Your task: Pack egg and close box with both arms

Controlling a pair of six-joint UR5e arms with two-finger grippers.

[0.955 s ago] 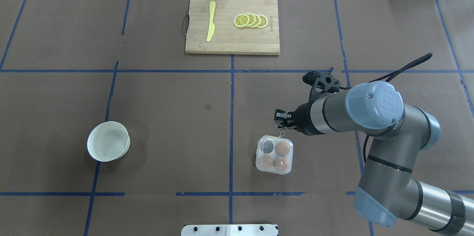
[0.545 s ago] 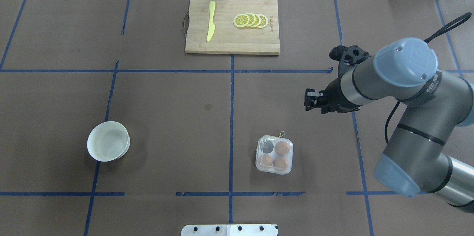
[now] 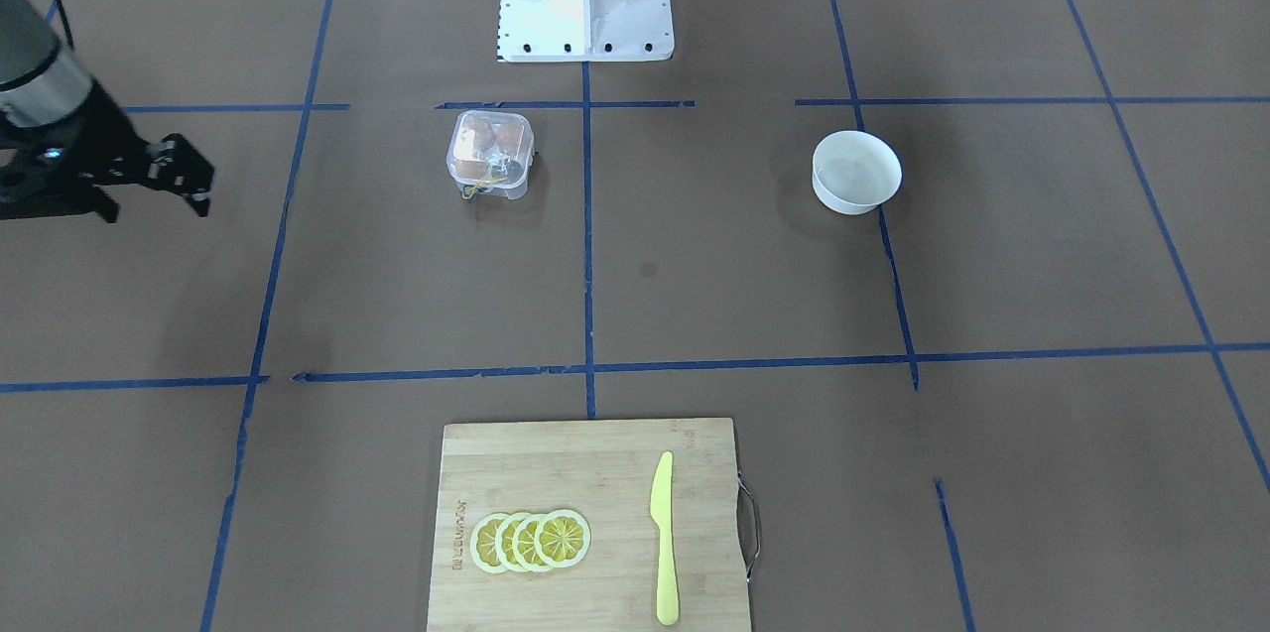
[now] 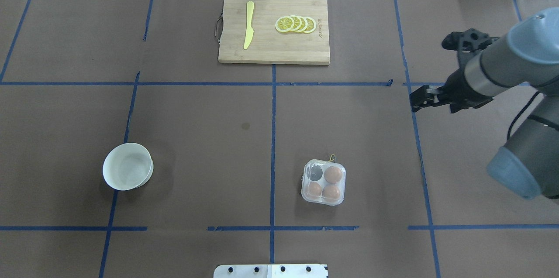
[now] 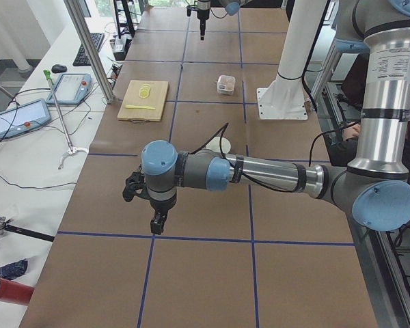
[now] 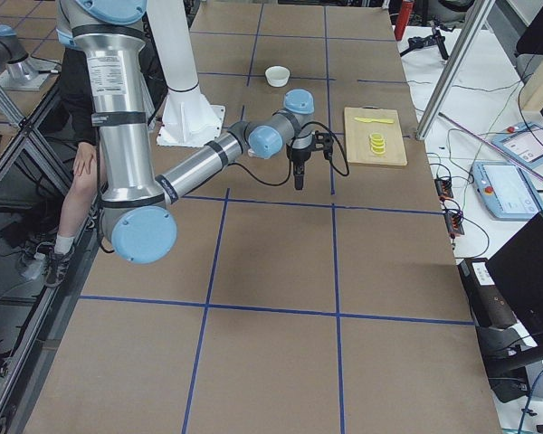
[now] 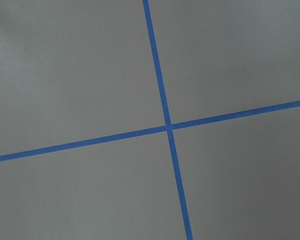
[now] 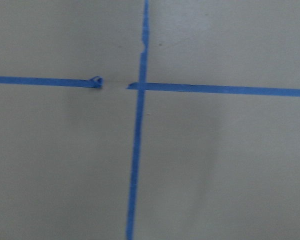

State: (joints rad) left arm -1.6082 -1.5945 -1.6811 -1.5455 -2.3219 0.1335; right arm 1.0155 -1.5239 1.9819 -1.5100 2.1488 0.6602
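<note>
The box point(image 4: 323, 182) stands right of the table's middle with its clear lid down; it also shows in the front view point(image 3: 488, 154). Three tan eggs sit in its cups: one point(image 4: 333, 174) at the far right, two point(image 4: 314, 189) point(image 4: 331, 192) in the near row. The far-left cup looks dark and empty. My right gripper point(image 4: 415, 100) point(image 3: 193, 181) hangs well to the right of the box and farther out, apart from it; its fingers are open and empty. My left gripper point(image 5: 157, 224) shows only in the left side view, over bare table; it is empty, and I cannot tell whether it is open or shut.
A white bowl point(image 4: 127, 166) stands at the near left. A wooden cutting board point(image 4: 274, 51) at the far middle carries a yellow knife point(image 4: 249, 25) and lemon slices point(image 4: 296, 24). Blue tape lines cross the brown table. The white pedestal point(image 3: 583, 7) is at the near edge.
My right arm has swung away from the box, to the right and farther out. The box, eggs and bowl have not moved.
</note>
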